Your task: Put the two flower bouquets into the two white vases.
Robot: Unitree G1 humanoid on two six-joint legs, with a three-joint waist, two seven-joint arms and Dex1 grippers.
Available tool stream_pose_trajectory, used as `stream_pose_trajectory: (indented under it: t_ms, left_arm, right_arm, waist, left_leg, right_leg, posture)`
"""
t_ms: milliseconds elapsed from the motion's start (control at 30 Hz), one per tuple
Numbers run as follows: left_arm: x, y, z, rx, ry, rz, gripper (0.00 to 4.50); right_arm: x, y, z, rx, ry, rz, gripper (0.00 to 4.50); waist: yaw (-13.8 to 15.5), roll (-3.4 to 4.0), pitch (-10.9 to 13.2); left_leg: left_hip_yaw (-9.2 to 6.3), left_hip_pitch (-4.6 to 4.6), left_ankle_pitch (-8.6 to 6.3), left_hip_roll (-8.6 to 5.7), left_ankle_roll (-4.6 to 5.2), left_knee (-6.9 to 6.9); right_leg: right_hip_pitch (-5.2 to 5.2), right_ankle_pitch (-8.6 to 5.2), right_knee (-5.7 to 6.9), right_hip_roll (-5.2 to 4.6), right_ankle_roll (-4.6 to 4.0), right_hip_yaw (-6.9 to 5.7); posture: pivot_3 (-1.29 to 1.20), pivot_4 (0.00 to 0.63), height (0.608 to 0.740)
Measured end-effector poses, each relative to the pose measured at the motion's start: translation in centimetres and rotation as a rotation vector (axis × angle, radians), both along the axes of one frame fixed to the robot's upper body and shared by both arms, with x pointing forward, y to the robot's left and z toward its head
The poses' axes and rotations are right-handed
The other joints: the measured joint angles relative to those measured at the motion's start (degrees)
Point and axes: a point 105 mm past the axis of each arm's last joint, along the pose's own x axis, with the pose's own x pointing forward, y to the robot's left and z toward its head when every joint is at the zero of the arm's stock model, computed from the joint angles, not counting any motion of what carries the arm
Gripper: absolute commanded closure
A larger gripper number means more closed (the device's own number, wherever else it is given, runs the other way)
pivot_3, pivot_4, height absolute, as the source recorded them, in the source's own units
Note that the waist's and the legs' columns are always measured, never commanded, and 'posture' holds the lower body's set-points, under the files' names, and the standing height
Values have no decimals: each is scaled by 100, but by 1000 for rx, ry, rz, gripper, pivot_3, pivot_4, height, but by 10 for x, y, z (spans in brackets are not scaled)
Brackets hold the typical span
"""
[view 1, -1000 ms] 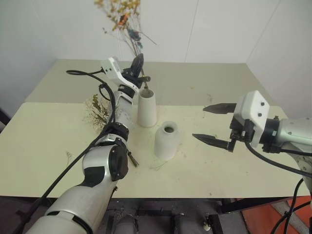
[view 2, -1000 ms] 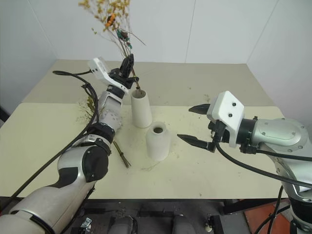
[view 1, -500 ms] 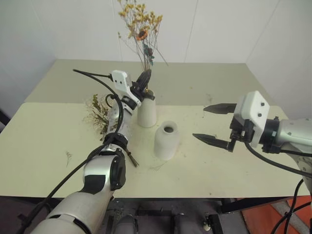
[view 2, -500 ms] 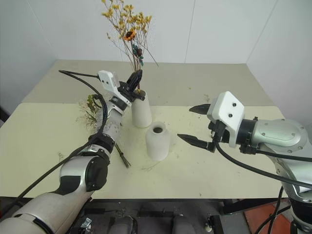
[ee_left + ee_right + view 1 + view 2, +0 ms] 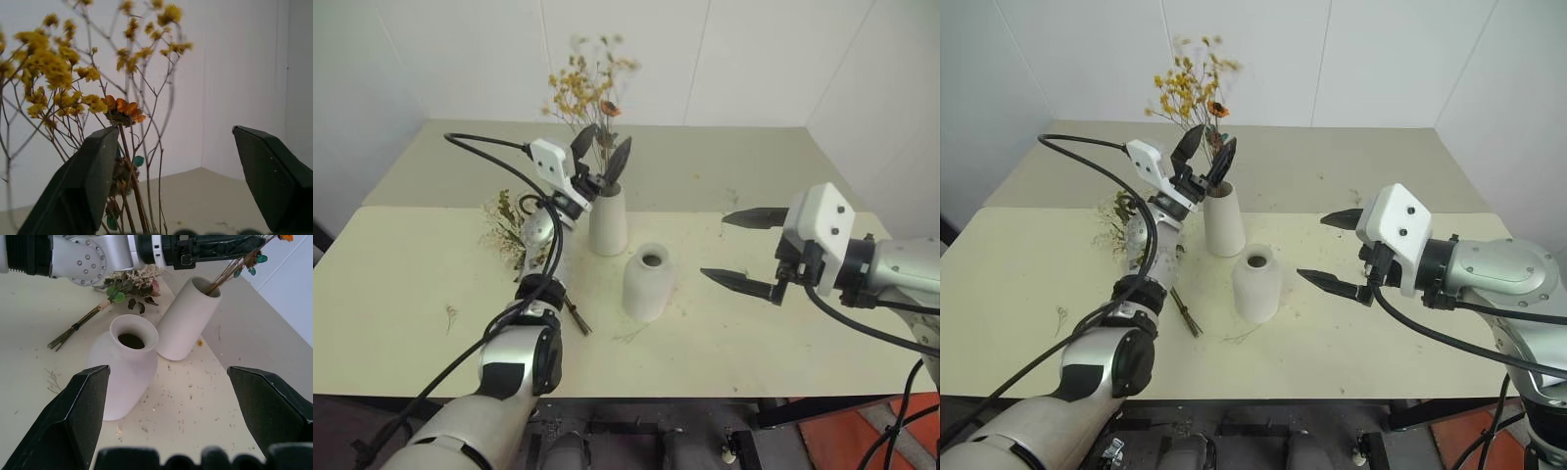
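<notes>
Two pale tables (image 5: 401,294) pushed together against white walls. On the near one, a tall slim white vase (image 5: 608,221) standing upright, with a shorter, wider white vase (image 5: 647,282) just beside it toward the camera, round mouth facing up. In the tall vase, a wispy bunch of yellow flowers (image 5: 588,93) on thin brown stems, rising well above the rim and spreading against the wall. Left gripper (image 5: 602,154) raised just above the tall vase's mouth, fingers spread wide on either side of the stems, gripping nothing; seen from the left wrist, stems standing close by one black finger (image 5: 93,181), the other finger well apart with bare wall between. Lying flat on the table to the left of the tall vase, partly behind the left forearm, the second bouquet (image 5: 128,283): pink rose, white sprigs, green leaves, its bundled stems (image 5: 1184,313) pointing toward the near edge. Right gripper (image 5: 736,251) hovering above the table to the right of the short vase, well apart from it, fingers spread wide and empty, tips pointing toward the vases. From the right wrist, both vases framed between its two black fingers (image 5: 80,416), the short one nearer. Small crumbs of dried plant scattered over the tabletop around the vases.
</notes>
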Motion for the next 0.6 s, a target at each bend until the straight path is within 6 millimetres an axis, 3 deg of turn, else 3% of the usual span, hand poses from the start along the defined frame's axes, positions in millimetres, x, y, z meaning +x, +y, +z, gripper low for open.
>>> stream_pose_trajectory:
  t_ms: [167, 300, 467, 600]
  left_arm:
    - [-17, 8, 0, 81, -58, -17, 46]
    - [-41, 22, -9, 114, -33, -70, 46]
    - [-65, 63, -26, 98, 142, -9, 46]
    - [-78, 97, -56, 75, 363, 120, 46]
  right_arm:
    - [1, 0, -1, -8, -8, 0, 0]
    - [1, 1, -4, -14, 0, 5, 0]
    - [1, 2, -8, -16, 14, 11, 0]
    - [2, 0, -10, -16, 29, 17, 0]
  waist:
    - [-7, 1, -1]
    - [-30, 2, -1]
    - [-17, 3, -2]
    - [14, 4, -3]
  left_leg:
    - [0, 2, 0, 1, 0, 0]
    - [0, 5, 0, 5, 0, 0]
    - [0, 11, 0, 8, 0, 3]
    - [1, 22, 0, 7, 0, 7]
  right_leg:
    - [1, 0, 1, 0, 0, 2]
    - [-1, 0, 5, 2, 0, 4]
    - [2, 0, 16, 2, -1, 6]
    - [12, -1, 22, 2, -2, 3]
  posture:
    - [0, 150, 740]
    - [0, 150, 740]
    - [0, 150, 740]
    - [0, 150, 740]
